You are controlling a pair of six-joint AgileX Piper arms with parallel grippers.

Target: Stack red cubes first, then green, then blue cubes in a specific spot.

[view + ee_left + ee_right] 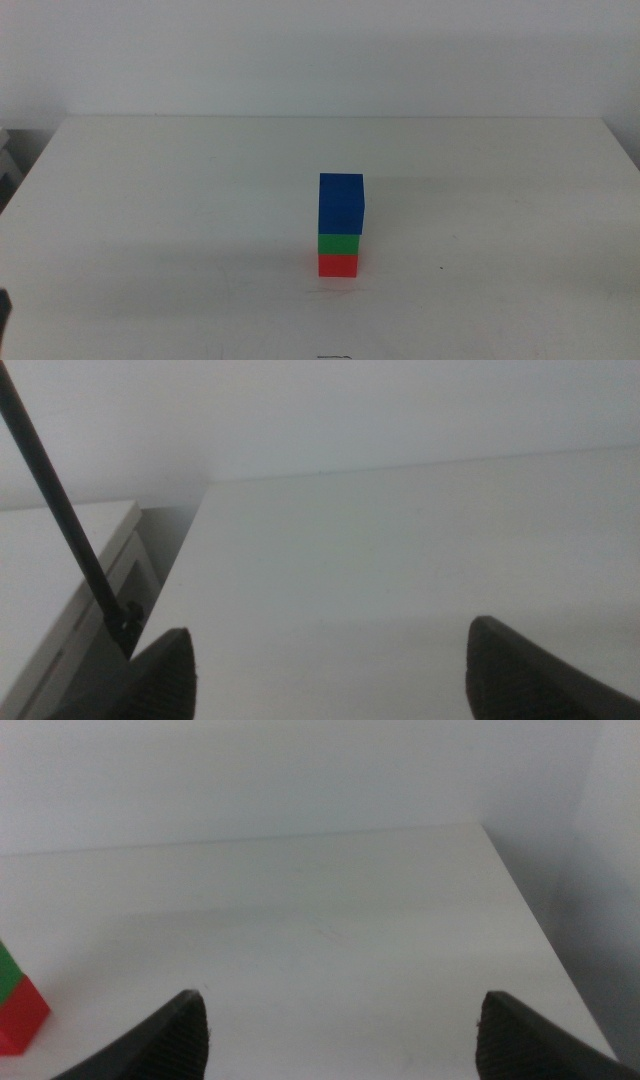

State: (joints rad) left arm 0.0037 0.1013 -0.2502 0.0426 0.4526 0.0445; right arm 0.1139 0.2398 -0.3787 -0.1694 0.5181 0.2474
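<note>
- My left gripper (330, 675) and right gripper (340, 1035) both hang with jaws spread wide, holding nothing — each over bare table (150, 200).
- Stack stands mid-table: red cube (338, 265), green cube (339, 243), blue cube (341, 204) on top, upright.
- It lies just off my right jaws' side — that arm seems nearer.

The red cube (338, 265) sits on the white table (150, 220), the green cube (339, 243) squarely on it, the blue cube (341, 203) on top, upright.
</note>
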